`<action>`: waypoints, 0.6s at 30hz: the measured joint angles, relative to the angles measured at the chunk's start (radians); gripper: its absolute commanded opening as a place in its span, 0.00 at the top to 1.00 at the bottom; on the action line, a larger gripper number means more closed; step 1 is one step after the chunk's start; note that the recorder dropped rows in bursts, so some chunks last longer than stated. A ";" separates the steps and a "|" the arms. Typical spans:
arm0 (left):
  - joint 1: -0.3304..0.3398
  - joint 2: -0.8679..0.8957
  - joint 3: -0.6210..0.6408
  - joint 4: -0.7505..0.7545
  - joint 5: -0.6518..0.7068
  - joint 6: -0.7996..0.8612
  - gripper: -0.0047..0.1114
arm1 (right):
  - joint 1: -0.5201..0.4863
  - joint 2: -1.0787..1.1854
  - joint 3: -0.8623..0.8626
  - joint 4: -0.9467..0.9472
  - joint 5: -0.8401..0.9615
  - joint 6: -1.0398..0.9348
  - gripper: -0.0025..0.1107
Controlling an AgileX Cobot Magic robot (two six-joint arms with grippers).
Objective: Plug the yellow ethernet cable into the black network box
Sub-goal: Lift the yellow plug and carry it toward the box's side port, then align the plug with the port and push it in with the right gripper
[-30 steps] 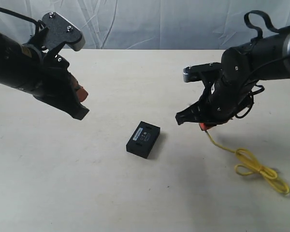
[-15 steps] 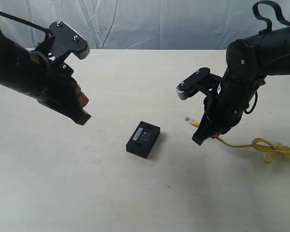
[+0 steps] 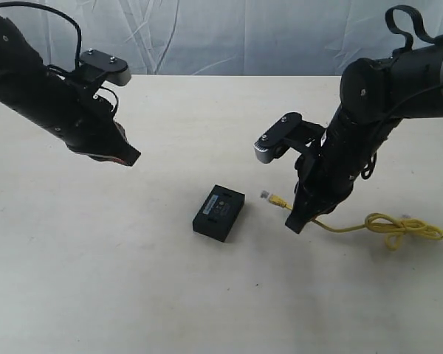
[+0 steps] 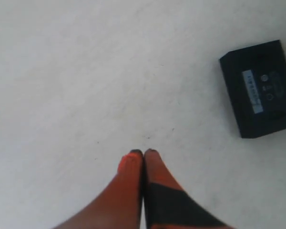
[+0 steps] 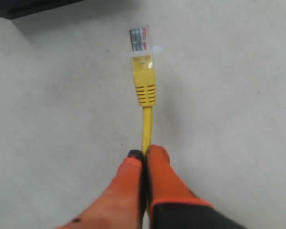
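With the right gripper (image 5: 143, 155) pinched shut on the yellow ethernet cable (image 5: 147, 125) a little behind its moulded boot (image 5: 145, 88), hold the clear plug (image 5: 139, 38) level and free of the table (image 3: 133, 280). Steer it leftward toward the black network box (image 3: 218, 212), lying flat just left of centre in the exterior view, near the plug but apart from it. Cannot tell which face carries the port, so find that first; then line up squarely, push slowly, and expect the light box to slide unless braced. Bring in the left gripper (image 4: 143, 153) for that, now closed on nothing and hovering well apart at the upper left. On the right: reaches steeply down from the upper right, wrist bent, fingertips aimed down and left, slack trailing into a loose knot (image 3: 390, 227) at the right edge. On the left: stretches in from the upper-left corner, tip tilted toward the table.
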 measured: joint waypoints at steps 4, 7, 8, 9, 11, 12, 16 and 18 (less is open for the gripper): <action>0.038 0.089 -0.032 -0.153 0.080 0.160 0.96 | 0.002 0.000 0.000 0.031 0.002 -0.006 0.99; 0.055 0.150 -0.037 -0.224 0.104 0.248 0.96 | 0.010 0.000 0.000 0.039 0.002 -0.008 0.99; 0.059 0.170 -0.037 -0.255 0.107 0.275 0.96 | 0.017 0.000 0.000 0.039 0.002 -0.009 0.99; 0.059 0.191 -0.037 -0.288 0.115 0.307 0.96 | 0.023 0.000 0.000 0.037 0.002 -0.010 0.99; 0.062 0.224 -0.041 -0.344 0.143 0.358 0.96 | 0.043 0.000 0.000 0.026 0.002 -0.010 0.99; 0.062 0.240 -0.046 -0.363 0.157 0.377 0.96 | 0.052 0.000 0.000 0.016 0.002 -0.010 0.99; 0.062 0.288 -0.069 -0.419 0.199 0.417 0.96 | 0.080 0.006 0.000 -0.002 0.016 -0.014 0.99; 0.062 0.302 -0.073 -0.435 0.205 0.422 0.96 | 0.084 0.018 0.004 -0.009 0.016 -0.014 0.99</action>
